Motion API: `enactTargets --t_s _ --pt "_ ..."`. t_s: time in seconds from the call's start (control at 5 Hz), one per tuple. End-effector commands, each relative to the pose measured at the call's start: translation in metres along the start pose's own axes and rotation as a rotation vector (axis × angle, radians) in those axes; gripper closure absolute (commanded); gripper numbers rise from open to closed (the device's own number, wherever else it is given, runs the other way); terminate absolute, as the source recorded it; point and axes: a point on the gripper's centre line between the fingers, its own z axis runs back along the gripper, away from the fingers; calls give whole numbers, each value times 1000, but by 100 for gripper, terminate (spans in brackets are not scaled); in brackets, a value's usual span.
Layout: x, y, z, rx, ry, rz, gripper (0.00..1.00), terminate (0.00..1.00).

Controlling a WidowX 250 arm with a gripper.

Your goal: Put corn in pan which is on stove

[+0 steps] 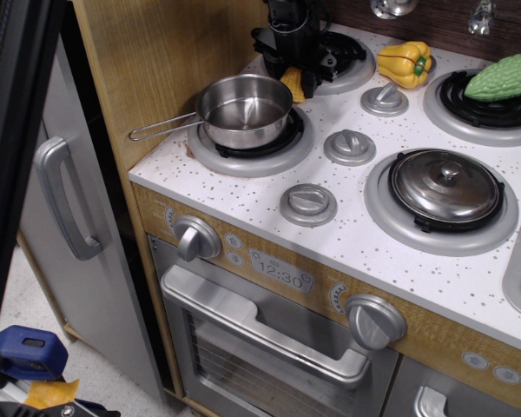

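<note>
Now: gripper seen at rear left of bench, jaws clamped on corn | corn held just behind pan | pan empty, seated on front-left burner of stove.

Even, fairly bright light is falling from above, glinting off the pan and the steel lid as soft white glare. Short shadows are pooling under the stove knobs. A dark, out-of-focus band is blurring the left edge; the centre is staying sharp.
</note>
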Motion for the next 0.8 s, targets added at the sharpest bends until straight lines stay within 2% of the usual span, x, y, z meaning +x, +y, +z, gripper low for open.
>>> enactTargets --t_s 0.0,0.2,0.6 --pt "29 10 79 133 -97 -55 100 0" --pt "23 7 97 222 -125 -134 100 0" --pt "12 7 119 264 -91 -111 100 0"
